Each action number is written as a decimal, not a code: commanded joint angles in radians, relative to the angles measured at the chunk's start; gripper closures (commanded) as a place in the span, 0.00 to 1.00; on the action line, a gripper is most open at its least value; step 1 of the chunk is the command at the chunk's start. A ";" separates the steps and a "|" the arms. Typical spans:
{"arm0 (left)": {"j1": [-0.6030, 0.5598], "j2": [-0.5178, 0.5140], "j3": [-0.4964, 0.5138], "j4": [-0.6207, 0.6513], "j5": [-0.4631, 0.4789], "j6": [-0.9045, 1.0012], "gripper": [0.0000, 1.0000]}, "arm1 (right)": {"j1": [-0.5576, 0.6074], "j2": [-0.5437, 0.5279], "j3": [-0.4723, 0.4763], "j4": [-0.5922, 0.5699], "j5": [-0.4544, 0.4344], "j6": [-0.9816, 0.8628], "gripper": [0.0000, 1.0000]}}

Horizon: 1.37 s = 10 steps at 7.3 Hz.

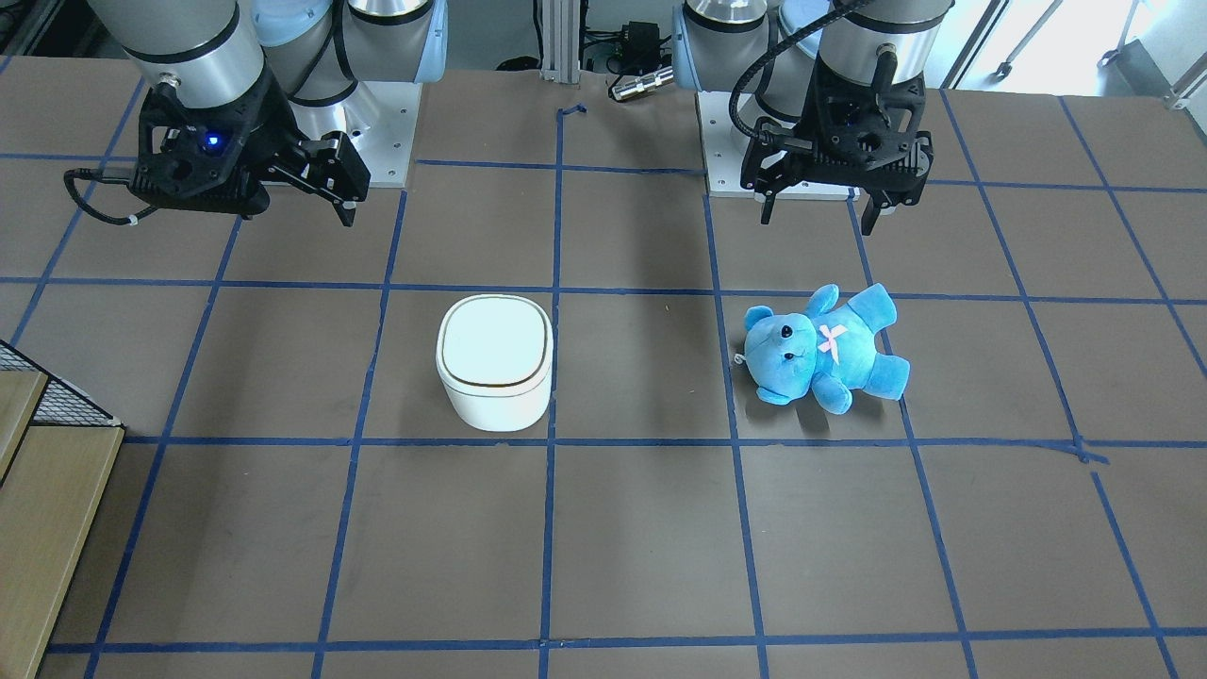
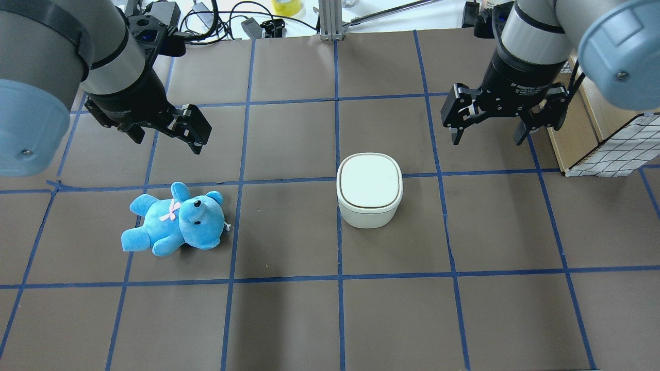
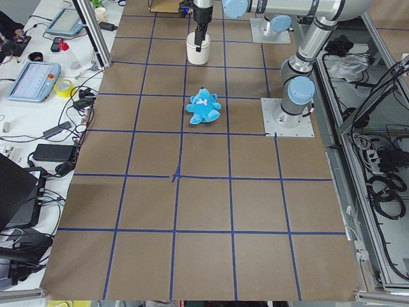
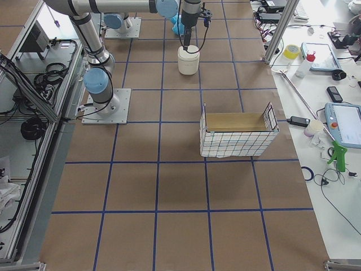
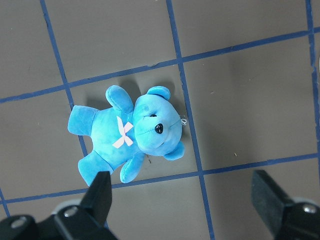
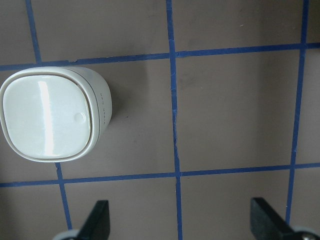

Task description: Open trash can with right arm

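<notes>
The trash can [image 2: 369,189] is a small white bin with a brown seam. It stands upright near the table's middle with its lid down, and shows in the front view [image 1: 494,363] and at the left of the right wrist view [image 6: 50,112]. My right gripper [image 2: 487,138] is open and empty. It hovers above the table, apart from the can and to its right in the overhead view. Its blue light shows in the front view [image 1: 330,193]. Its fingertips [image 6: 97,215] frame bare table. My left gripper [image 2: 193,135] is open and empty, hovering above the blue teddy bear [image 5: 130,135].
The blue teddy bear [image 2: 175,221] lies on its back on the robot's left side of the table. A wire-sided cardboard box [image 2: 608,149] stands at the table's right edge, close to the right arm. Cables and devices [image 2: 247,23] line the far edge.
</notes>
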 commanded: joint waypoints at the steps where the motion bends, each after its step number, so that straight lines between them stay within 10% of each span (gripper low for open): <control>1: 0.000 0.000 0.000 0.000 0.000 0.000 0.00 | 0.000 0.000 0.000 0.002 -0.006 0.001 0.00; 8: 0.000 0.000 0.000 0.000 0.000 0.000 0.00 | 0.000 0.000 0.002 0.002 -0.009 -0.006 0.00; 9: 0.000 0.000 0.000 0.000 0.000 0.000 0.00 | 0.000 0.002 0.002 -0.005 -0.003 -0.001 0.05; 10: 0.000 0.000 0.000 0.000 0.000 0.000 0.00 | 0.000 0.003 0.009 -0.017 0.010 0.007 0.34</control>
